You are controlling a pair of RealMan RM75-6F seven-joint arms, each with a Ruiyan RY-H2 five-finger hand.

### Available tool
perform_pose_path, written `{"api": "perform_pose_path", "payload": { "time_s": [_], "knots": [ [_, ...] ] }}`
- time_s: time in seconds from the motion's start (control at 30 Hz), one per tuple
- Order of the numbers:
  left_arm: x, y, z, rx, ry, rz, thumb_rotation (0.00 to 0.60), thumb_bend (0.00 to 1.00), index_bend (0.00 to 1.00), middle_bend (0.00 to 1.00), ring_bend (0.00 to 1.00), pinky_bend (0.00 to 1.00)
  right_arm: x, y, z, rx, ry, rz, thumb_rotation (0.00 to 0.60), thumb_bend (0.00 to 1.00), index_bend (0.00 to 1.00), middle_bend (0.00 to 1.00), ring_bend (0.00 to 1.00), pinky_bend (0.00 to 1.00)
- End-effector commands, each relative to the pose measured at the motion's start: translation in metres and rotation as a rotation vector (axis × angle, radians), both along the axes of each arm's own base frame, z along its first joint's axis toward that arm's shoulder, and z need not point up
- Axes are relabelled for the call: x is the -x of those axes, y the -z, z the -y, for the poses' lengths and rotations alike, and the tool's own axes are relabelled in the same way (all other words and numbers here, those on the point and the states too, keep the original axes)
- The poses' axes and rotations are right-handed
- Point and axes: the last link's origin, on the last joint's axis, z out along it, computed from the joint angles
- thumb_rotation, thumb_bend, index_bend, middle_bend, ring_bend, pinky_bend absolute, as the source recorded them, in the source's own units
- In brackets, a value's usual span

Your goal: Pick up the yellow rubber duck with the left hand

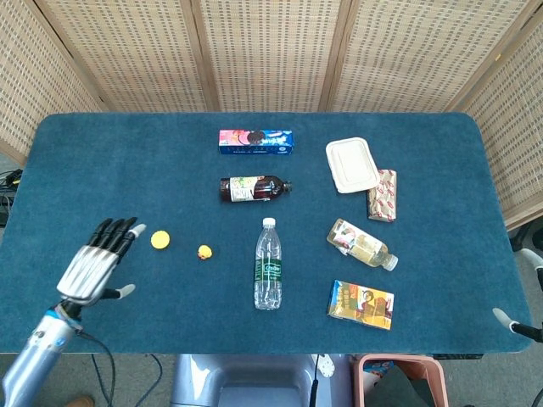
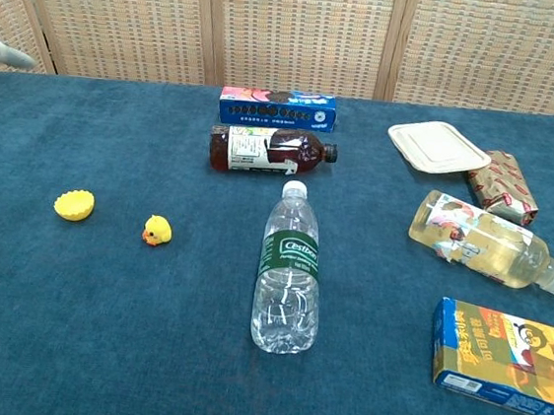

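Head view: my left hand (image 1: 93, 270) hovers over the blue table cloth (image 1: 127, 170), fingers spread and straight, nothing in it. The yellow rubber duck (image 1: 204, 252) lies tipped over on the cloth to the right of that hand, well apart from it, untouched. Between hand and duck lies a small yellow scalloped cup (image 1: 160, 240), just beyond the fingertips (image 1: 136, 230). On the duck's far side from the hand, a clear water bottle (image 1: 268, 273) lies on its side, cap pointing away from me. Behind the duck lie a dark tea bottle (image 1: 254, 187) and, farther back, a blue cookie box (image 1: 255, 141). My right hand (image 1: 513, 323) shows only as a sliver at the frame's right edge, well apart from the duck; its fingers are spread open.
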Motion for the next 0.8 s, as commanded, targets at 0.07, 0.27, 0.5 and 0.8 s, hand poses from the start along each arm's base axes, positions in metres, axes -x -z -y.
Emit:
{"api": "perform_pose_path", "payload": {
  "time_s": [0.07, 0.27, 0.5, 0.8],
  "knots": [
    [-0.036, 0.055, -0.055, 0.087, 0.013, 0.013, 0.6, 0.12, 0.22, 0.0, 0.0, 0.0, 0.007, -0.003, 0.004, 0.002, 0.025, 0.014, 0.6, 0.0, 0.0, 0.0, 0.0, 0.0],
    [-0.046, 0.084, -0.074, 0.107, -0.012, -0.038, 0.6, 0.15, 0.24, 0.0, 0.0, 0.0, 0.014, -0.007, 0.003, 0.013, 0.043, 0.028, 0.6, 0.0, 0.0, 0.0, 0.0, 0.0],
    [-0.05, 0.113, -0.082, 0.13, -0.06, -0.05, 0.6, 0.23, 0.3, 0.0, 0.0, 0.0, 0.016, -0.007, 0.003, 0.014, 0.046, 0.035, 0.6, 0.0, 0.0, 0.0, 0.0, 0.0],
    [-0.047, 0.135, -0.087, 0.144, -0.097, -0.099, 0.6, 0.26, 0.31, 0.0, 0.0, 0.0, 0.022, -0.01, 0.006, 0.027, 0.061, 0.061, 0.6, 0.0, 0.0, 0.0, 0.0, 0.0]
  ]
}}
